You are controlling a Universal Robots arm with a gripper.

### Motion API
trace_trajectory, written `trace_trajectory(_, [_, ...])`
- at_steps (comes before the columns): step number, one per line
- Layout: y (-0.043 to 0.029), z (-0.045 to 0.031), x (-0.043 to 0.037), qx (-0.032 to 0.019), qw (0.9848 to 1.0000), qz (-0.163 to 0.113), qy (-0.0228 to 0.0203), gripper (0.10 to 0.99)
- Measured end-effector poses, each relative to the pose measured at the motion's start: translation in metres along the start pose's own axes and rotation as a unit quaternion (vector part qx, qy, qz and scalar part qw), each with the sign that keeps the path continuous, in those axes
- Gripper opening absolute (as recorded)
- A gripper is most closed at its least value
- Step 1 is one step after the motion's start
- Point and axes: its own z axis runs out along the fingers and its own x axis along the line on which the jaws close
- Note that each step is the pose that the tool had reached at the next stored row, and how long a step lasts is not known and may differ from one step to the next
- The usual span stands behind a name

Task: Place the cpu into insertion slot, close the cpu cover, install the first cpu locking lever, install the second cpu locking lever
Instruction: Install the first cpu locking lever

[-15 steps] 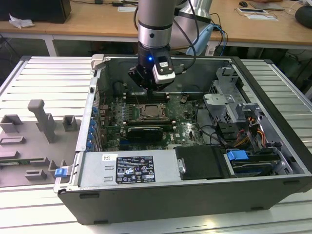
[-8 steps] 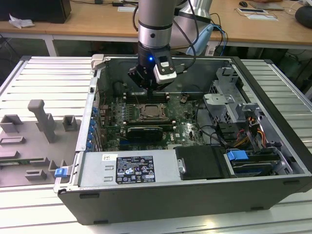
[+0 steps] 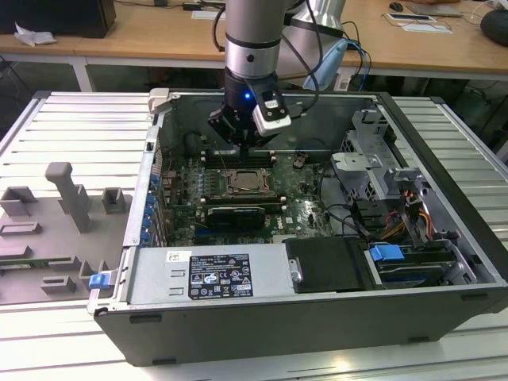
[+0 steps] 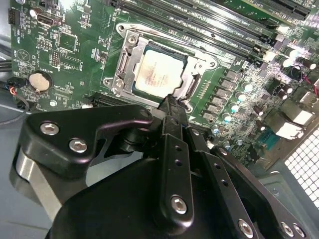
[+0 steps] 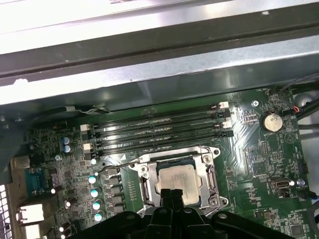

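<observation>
The cpu lies flat in the insertion slot, its silver-grey top showing through the window of the cpu cover. The cover lies down around the chip. My gripper hangs inside the open computer case just above the socket's edge. In both wrist views its black fingers are pressed together, the tips at the rim of the socket frame with nothing between them. A thin wire locking lever runs beside the socket.
Long memory slots lie beside the socket. A black graphics card sits on its near side in the exterior view. The power supply lies along the case's near side; the drive cage and cables stand to the exterior view's right. Grey fixtures stand outside the case.
</observation>
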Motion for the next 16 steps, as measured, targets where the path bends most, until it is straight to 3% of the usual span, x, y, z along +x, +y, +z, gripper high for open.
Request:
trace_trajectory(7, [0.0000, 0.0000, 0.0000, 0.0003, 0.9997, -0.026, 0.0010, 0.110])
trace_trajectory(11, [0.0000, 0.0000, 0.0000, 0.0006, 0.9983, -0.058, 0.0020, 0.110])
trace_trajectory(14, [0.0000, 0.0000, 0.0000, 0.0010, 0.9960, -0.089, 0.0029, 0.110])
trace_trajectory(16, [0.0000, 0.0000, 0.0000, 0.0013, 0.9931, -0.117, 0.0039, 0.110])
